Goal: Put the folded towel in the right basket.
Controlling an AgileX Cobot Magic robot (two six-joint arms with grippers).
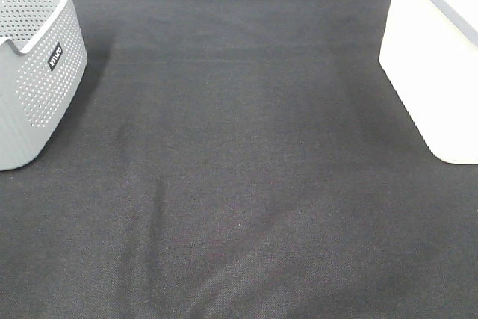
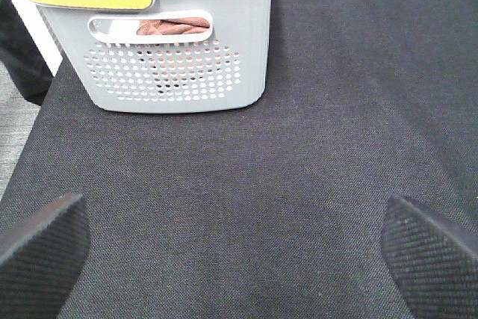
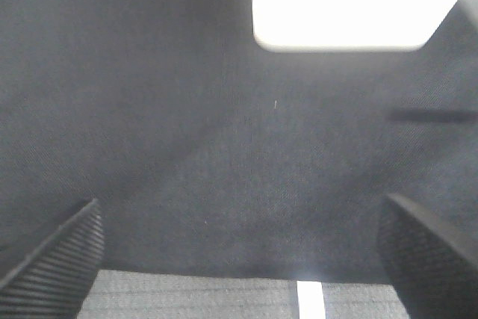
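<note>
Grippers: your left gripper (image 2: 237,252) and right gripper (image 3: 239,252) both spread wide, holding nothing | towel: no folded towel on the black cloth (image 1: 246,169); brown fabric (image 2: 173,26) sits inside grey basket (image 1: 33,72), upper left | target: white basket (image 1: 437,65), upper right | risk: you may grab unfolded laundry, or snag the basket's wall.

white basket (image 1: 441,72) cut off at the frame edge (right wrist view blurred throughout).
</note>
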